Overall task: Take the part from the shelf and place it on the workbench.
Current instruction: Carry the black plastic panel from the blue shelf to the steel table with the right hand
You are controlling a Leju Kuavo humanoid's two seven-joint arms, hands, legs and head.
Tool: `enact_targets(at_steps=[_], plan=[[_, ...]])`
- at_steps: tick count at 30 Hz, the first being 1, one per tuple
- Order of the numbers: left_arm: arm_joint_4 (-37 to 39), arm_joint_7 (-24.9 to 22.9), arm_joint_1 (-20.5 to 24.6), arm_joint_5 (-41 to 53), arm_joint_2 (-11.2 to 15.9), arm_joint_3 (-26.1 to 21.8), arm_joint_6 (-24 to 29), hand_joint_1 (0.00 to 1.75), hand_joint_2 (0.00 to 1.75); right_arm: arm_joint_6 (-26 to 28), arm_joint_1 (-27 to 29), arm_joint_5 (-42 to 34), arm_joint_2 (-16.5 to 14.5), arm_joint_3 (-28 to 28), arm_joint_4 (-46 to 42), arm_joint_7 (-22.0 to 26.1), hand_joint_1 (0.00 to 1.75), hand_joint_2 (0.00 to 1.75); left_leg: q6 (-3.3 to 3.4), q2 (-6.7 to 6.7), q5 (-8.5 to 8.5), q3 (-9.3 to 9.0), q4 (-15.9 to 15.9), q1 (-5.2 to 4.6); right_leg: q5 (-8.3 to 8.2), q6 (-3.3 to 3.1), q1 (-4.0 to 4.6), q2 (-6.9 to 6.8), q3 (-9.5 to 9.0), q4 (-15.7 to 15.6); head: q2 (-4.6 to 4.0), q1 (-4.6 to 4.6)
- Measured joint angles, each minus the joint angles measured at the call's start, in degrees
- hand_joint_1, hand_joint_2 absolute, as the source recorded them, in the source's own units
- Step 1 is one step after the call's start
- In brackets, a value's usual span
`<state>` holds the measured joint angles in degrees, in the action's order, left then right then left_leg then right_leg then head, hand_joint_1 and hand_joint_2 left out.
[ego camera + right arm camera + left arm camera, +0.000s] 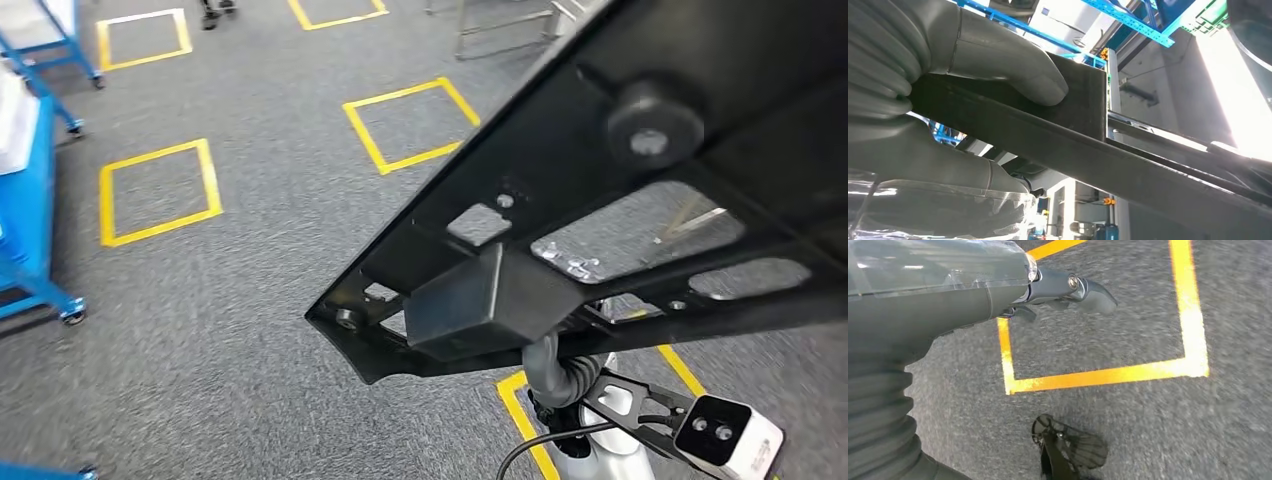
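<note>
A large flat black part (600, 190) with cut-outs and a round knob is held up close in the head view, tilted and covering the right half of the picture. My right hand (973, 55) grips it by a thick edge near a boxy block, thumb pressed on one face and the other fingers under it; the part (1148, 170) runs away from the hand. Beneath the part in the head view, my right wrist (560, 370) reaches up to it. My left hand (1058, 292) hangs over the floor with its fingers apart and holds nothing.
Grey carpet with yellow taped squares (160, 190) (410, 122) lies below. Blue carts (30, 200) stand along the left edge, and a metal frame (500, 25) stands at the far top. A person's feet (215, 10) are at the top edge.
</note>
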<state>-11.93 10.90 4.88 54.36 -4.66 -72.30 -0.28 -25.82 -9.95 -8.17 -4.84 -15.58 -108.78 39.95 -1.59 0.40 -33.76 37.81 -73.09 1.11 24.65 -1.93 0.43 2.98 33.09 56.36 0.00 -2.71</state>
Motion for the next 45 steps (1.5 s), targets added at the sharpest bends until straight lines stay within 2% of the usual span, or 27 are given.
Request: enact_targets(at_steps=[1, 3, 5, 7, 8, 10, 12, 14, 15, 16, 18, 19, 21, 23, 25, 27, 28, 29, 30, 32, 34, 36, 38, 40, 42, 44, 45], plan=[[0.0, 0.1, 0.1, 0.0, 0.0, 0.0, -0.1, 0.0, 1.75, 0.0, 0.0, 0.0, 0.0, 0.0, 0.0, 0.0, 1.75, 1.75, -0.02, -0.26, 2.23, -1.02, 3.0, 0.04, 0.18, 0.16, -0.06, 0.79, -0.04, 0.3, 0.0, 0.0], [0.0, 0.3, 0.2, 0.2, 0.1, 0.0, -0.5, 0.0, 1.75, 0.2, 0.0, 0.1, 0.0, 0.0, 0.0, 0.0, 1.75, 1.75, 0.04, -2.3, 6.03, -3.99, 10.6, 0.28, 0.73, 0.65, -0.15, 2.22, 0.15, 1.2, 0.0, 0.01], [0.0, 0.3, 0.2, 0.3, 0.2, 0.0, -0.7, 0.0, 1.75, 0.6, 0.0, 0.6, -0.1, -0.1, 0.0, 0.0, 1.75, 1.75, 0.36, -4.05, 6.86, -5.46, 14.3, 0.37, 0.98, 1.28, -0.21, 3.43, 0.77, 1.9, 0.0, 0.01], [0.0, 0.2, 0.3, 0.3, 0.2, 0.0, -0.7, 0.0, 1.75, 1.0, 0.0, 1.0, -0.1, -0.3, 0.0, 0.0, 1.75, 1.75, 0.99, -3.54, 6.76, -5.57, 14.5, 0.25, 0.81, 1.98, -0.39, 4.54, 1.24, 2.0, 0.0, 0.01], [0.0, 0.2, 0.4, 0.3, 0.1, 0.0, -0.7, 0.0, 1.75, 1.2, 0.0, 1.0, -0.1, -0.4, 0.0, 0.0, 1.75, 1.75, 1.37, -2.95, 6.9, -5.66, 14.7, 0.23, 0.94, 2.3, -0.41, 4.15, 1.42, 2.2, 0.0, 0.01], [0.0, 0.2, 0.5, 0.3, 0.1, 0.0, -0.7, 0.0, 1.75, 1.3, -0.1, 1.0, -0.1, -0.5, 0.0, 0.0, 1.75, 1.75, 2.06, -1.68, 7.14, -5.91, 15.2, 0.28, 2.81, 2.86, -0.35, 1.22, 2.98, 5.4, 0.0, 0.01], [0.0, 0.2, 0.4, 0.2, 0.1, 0.0, -0.7, 0.0, 1.75, 1.3, -0.2, 1.0, -0.1, -0.7, 0.0, 0.0, 1.75, 1.75, 2.4, -0.27, 7.07, -6.03, 15.3, 0.06, 6.16, 3.32, -0.48, -1.89, 6.68, 12.6, -0.01, 0.01], [0.0, 0.2, 0.2, 0.0, 0.2, 0.0, -0.5, 0.0, 1.75, 1.3, -0.1, 1.0, -0.1, -0.9, 0.1, 0.0, 1.75, 1.75, 2.46, 1.21, 6.87, -6.08, 15.3, -0.11, 7.51, 3.54, -0.73, -2.58, 9.73, 18.0, -0.01, 0.02], [0.0, 0.2, 0.3, -0.1, 0.2, 0.0, -0.4, 0.0, 1.75, 1.2, 0.0, 1.0, -0.1, -1.0, 0.1, 0.0, 1.75, 1.75, 2.44, 1.91, 6.74, -6.19, 15.3, -0.15, 6.63, 3.52, -0.77, -2.74, 9.74, 17.7, -0.02, 0.02], [0.0, 0.3, 0.3, -0.2, 0.2, 0.0, -0.4, 0.0, 1.75, 1.3, 0.0, 1.0, -0.1, -1.1, 0.2, 0.0, 1.75, 1.75, 2.38, 2.57, 6.57, -6.38, 15.3, -0.18, 4.86, 3.37, -0.73, -3.06, 8.51, 15.1, -0.02, 0.02], [0.0, 0.3, 0.4, -0.2, 0.1, 0.0, -0.4, 0.0, 1.75, 1.3, -0.1, 0.9, -0.1, -1.4, 0.2, 0.0, 1.75, 1.75, 2.11, 3.67, 6.15, -6.95, 15.3, -0.28, 1.26, 2.6, -0.2, -5.2, 4.25, 6.9, -0.01, 0.02], [0.0, 0.3, 0.4, -0.3, 0.1, 0.0, -0.3, 0.0, 1.75, 1.4, -0.3, 0.8, -0.2, -1.5, 0.2, 0.0, 1.75, 1.75, 1.88, 4.12, 5.95, -7.18, 15.4, -0.35, 0.35, 2.14, 0.15, -6.27, 2.68, 3.8, 0.0, 0.02], [0.0, 0.3, 0.4, -0.3, 0.1, 0.0, -0.2, 0.0, 1.75, 1.7, -0.5, 0.5, -0.2, -1.7, 0.2, 0.0, 1.75, 1.75, 1.3, 5.13, 5.63, -7.5, 15.5, -0.42, 0.4, 1.45, 0.79, -6.97, 1.83, 1.8, -0.01, 0.02], [0.0, 0.3, 0.6, -0.3, 0.0, 0.0, -0.2, 0.0, 1.75, 2.3, -0.6, 0.3, -0.2, -1.8, 0.2, 0.0, 1.75, 1.75, 0.73, 5.85, 5.25, -7.98, 15.5, -0.38, 0.21, 1.0, 0.7, -5.6, 1.61, 1.2, 0.0, 0.02], [0.0, 0.4, 0.7, -0.3, 0.0, 0.0, -0.2, 0.0, 1.75, 2.8, -0.8, 0.0, -0.2, -2.0, 0.3, 0.0, 1.75, 1.75, 0.37, 3.91, 3.55, -7.31, 13.1, -0.28, -0.06, 0.45, 0.21, -4.33, 1.02, 0.5, 0.0, 0.01], [0.0, 0.5, 0.5, -0.3, 0.1, 0.0, -0.2, 0.0, 1.75, 3.1, -1.0, -0.2, -0.3, -2.3, 0.5, 0.1, 1.75, 1.75, 0.18, 1.1, 0.09, -3.98, 6.2, -0.16, -0.13, 0.07, -0.05, -3.0, 0.76, 0.3, -0.01, 0.0], [0.0, 0.4, 0.3, -0.2, 0.1, 0.0, -0.2, 0.0, 1.75, 3.2, -1.0, -0.2, -0.3, -2.5, 0.7, 0.0, 1.75, 1.75, 0.07, 0.49, -1.37, -1.89, 2.3, -0.15, -0.1, -0.03, -0.04, -2.2, 0.77, 0.3, 0.0, 0.0], [0.0, 0.4, 0.1, -0.2, 0.1, 0.0, -0.2, 0.0, 1.75, 3.4, -0.9, -0.2, -0.3, -2.6, 0.9, 0.0, 1.75, 1.75, -0.03, 0.21, -1.92, -0.26, -0.4, -0.13, -0.04, -0.05, -0.02, -1.36, 0.76, 0.5, 0.0, 0.0], [0.0, 0.4, 0.1, -0.2, 0.1, 0.0, -0.1, 0.0, 1.75, 3.5, -0.9, -0.2, -0.3, -2.7, 1.1, 0.0, 1.75, 1.75, -0.11, 0.07, -1.22, 0.44, -0.9, -0.11, 0.06, 0.0, -0.04, -0.49, 0.74, 0.6, 0.0, 0.0], [0.0, 0.4, 0.1, -0.2, 0.1, 0.0, -0.2, 0.0, 1.75, 3.9, -0.9, -0.2, -0.3, -2.9, 1.7, 0.0, 1.75, 1.75, -0.19, -0.61, 3.2, -1.3, 4.6, 0.07, 0.42, 0.32, -0.19, 1.12, 0.61, 1.2, 0.0, 0.0], [0.0, 0.4, 0.1, -0.2, 0.0, 0.0, -0.2, 0.0, 1.75, 4.3, -1.0, -0.2, -0.3, -3.0, 2.1, 0.0, 1.75, 1.75, -0.11, -2.98, 6.34, -4.07, 11.6, 0.38, 0.9, 0.89, -0.26, 2.51, 0.85, 2.0, -0.01, 0.0], [0.0, 0.4, 0.1, -0.1, 0.0, 0.0, -0.3, 0.0, 1.75, 4.4, -1.1, -0.2, -0.3, -3.1, 2.6, 0.0, 1.75, 1.75, 0.32, -4.29, 6.56, -4.97, 13.9, 0.4, 0.97, 1.55, -0.35, 3.64, 1.47, 2.5, -0.01, 0.01], [0.0, 0.5, 0.3, -0.1, 0.0, 0.0, -0.3, 0.0, 1.75, 4.4, -1.2, -0.1, -0.3, -3.1, 2.9, -0.1, 1.75, 1.75, 1.03, -3.31, 6.79, -5.05, 14.2, 0.27, 0.82, 2.23, -0.55, 4.3, 1.85, 2.5, -0.01, 0.01], [0.0, 0.7, 0.4, -0.1, -0.1, 0.0, -0.3, 0.0, 1.75, 4.4, -1.4, -0.1, -0.3, -3.2, 3.2, -0.1, 1.75, 1.75, 1.82, -2.1, 7.02, -5.25, 14.6, 0.34, 1.99, 2.81, -0.45, 2.03, 2.76, 4.4, -0.01, 0.02], [0.0, 0.8, 0.4, -0.1, -0.1, 0.0, -0.3, 0.0, 1.75, 4.4, -1.7, -0.1, -0.3, -3.3, 3.5, 0.0, 1.75, 1.75, 2.32, -0.71, 7.0, -5.4, 14.8, 0.26, 5.11, 3.28, -0.44, -1.25, 5.79, 10.5, 0.0, 0.02], [0.0, 0.8, 0.2, -0.1, -0.1, 0.0, -0.3, 0.0, 1.75, 4.4, -1.8, -0.1, -0.2, -3.4, 3.8, 0.0, 1.75, 1.75, 2.45, 0.81, 6.84, -5.43, 14.8, 0.09, 7.61, 3.58, -0.72, -2.36, 9.47, 17.5, 0.0, 0.02], [0.0, 0.8, 0.1, -0.1, -0.1, 0.0, -0.3, 0.0, 1.75, 4.4, -1.7, -0.1, -0.2, -3.4, 4.0, -0.1, 1.75, 1.75, 2.44, 1.57, 6.73, -5.5, 14.8, 0.06, 7.47, 3.62, -0.79, -2.58, 10.2, 18.7, -0.01, 0.02]])
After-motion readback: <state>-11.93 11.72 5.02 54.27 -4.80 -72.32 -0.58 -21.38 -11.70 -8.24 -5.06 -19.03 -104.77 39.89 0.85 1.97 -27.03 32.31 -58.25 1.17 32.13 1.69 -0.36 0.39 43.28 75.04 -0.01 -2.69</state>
